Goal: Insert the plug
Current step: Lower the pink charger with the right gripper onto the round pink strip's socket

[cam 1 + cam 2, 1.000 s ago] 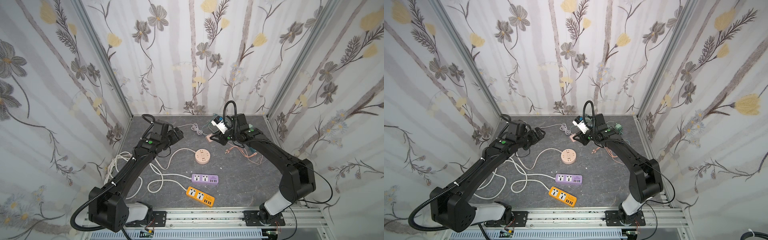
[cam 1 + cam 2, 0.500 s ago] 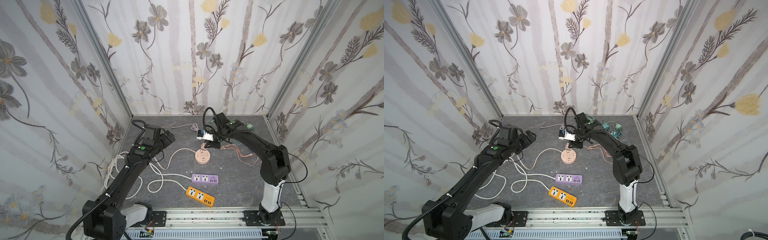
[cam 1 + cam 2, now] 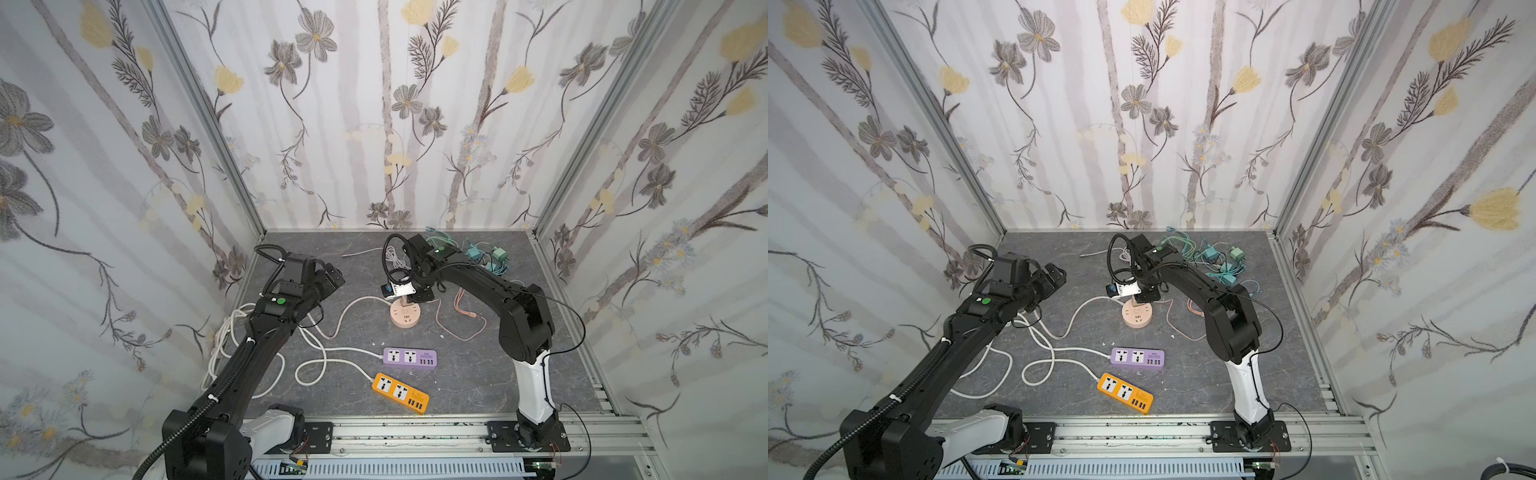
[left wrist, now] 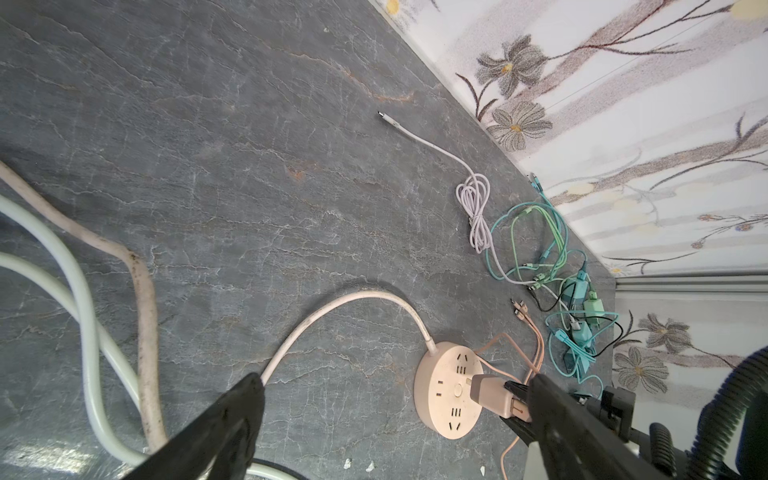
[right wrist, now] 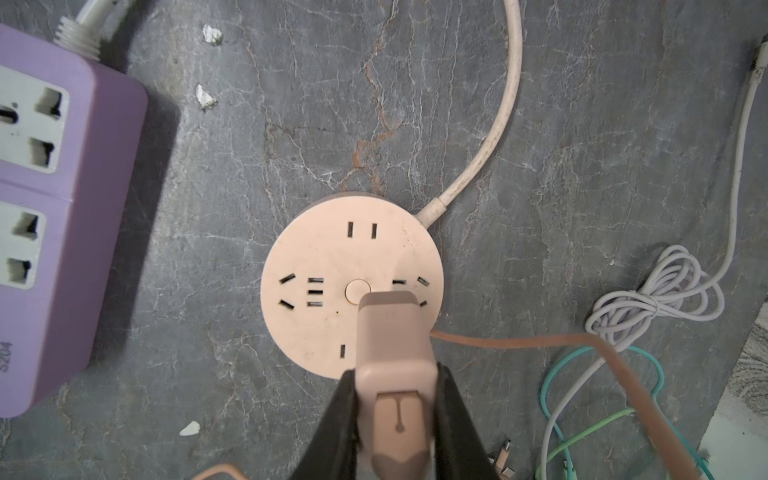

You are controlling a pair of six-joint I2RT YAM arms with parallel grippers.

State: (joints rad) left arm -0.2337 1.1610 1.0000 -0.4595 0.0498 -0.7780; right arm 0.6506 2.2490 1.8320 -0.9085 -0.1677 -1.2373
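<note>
Our left gripper (image 3: 333, 277) stands spread wide above the grey floor (image 4: 249, 166). Our right gripper (image 5: 397, 384) pinches the pink plug (image 5: 392, 332), which juts out ahead of it over the middle of the round pink socket (image 5: 328, 266); we cannot tell whether it is seated.

A peach adapter plug (image 5: 392, 332), pinched in the right end effector (image 5: 397, 399), hangs over the round peach power socket (image 5: 324, 257), just beside its centre button, not fully seated.
</note>
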